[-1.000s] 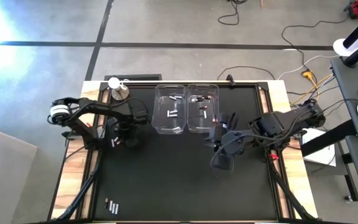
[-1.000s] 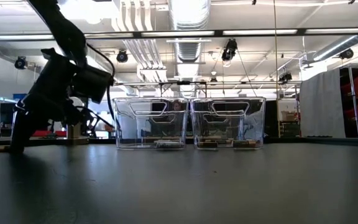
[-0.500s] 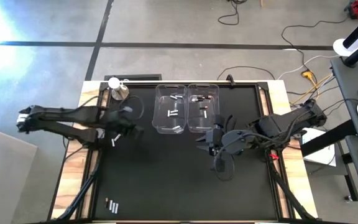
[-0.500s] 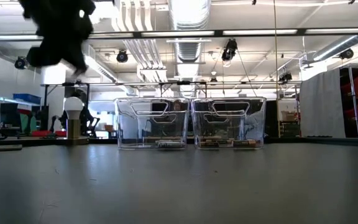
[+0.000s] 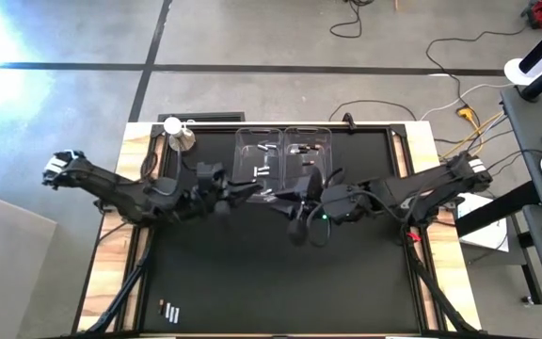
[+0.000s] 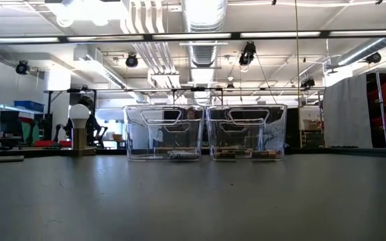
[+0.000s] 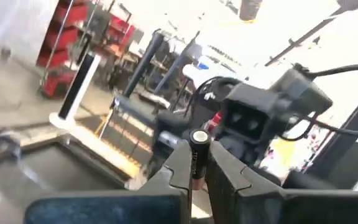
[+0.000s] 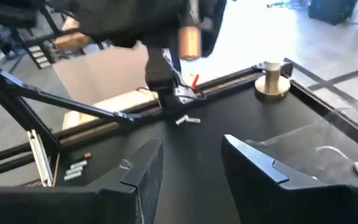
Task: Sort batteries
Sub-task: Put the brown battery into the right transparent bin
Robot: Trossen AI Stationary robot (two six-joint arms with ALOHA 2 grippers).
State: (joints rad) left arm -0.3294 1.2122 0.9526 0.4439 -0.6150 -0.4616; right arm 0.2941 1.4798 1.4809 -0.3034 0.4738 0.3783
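From above, the left claw [image 5: 252, 188] and right claw [image 5: 285, 195] meet mid-counter [image 5: 252, 282], at 6 o'clock of two clear bins [image 5: 257, 193] holding batteries [image 5: 263, 172]; more batteries [image 5: 170, 312] lie at 7 o'clock.

At counter height, both bins [image 6: 163, 132] stand side by side, batteries [image 6: 179, 154] on their floors, a round-topped knob [image 6: 80, 127] at 9 o'clock.

The left wrist view shows the left claw [image 7: 196, 177] clenched on one upright dark battery [image 7: 197, 155].

The right wrist view shows the right claw [image 8: 191, 165] released, fingers [image 8: 253, 165] apart, that battery [image 8: 189, 41] beyond them.
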